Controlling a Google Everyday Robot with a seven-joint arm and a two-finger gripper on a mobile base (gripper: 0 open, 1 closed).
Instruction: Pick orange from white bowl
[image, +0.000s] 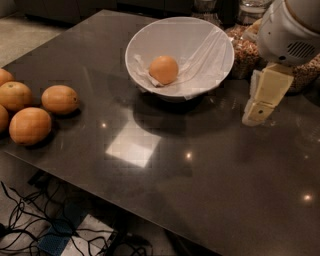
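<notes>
The orange (163, 69), round and light orange, lies inside the white bowl (145, 37) at the back middle of the dark table, on crumpled white paper (200, 55) that lines the bowl. My gripper (258, 114) hangs at the right, cream-coloured, below the arm's white housing (292, 30). It is just right of the bowl's rim, well above the table and apart from the bowl. It holds nothing that I can see.
Several larger, deeper-orange fruits (30, 125) lie at the table's left edge. Glass jars of grains (245, 47) stand behind the bowl and the gripper. Cables (45, 220) lie on the floor below the table's front edge (125, 207).
</notes>
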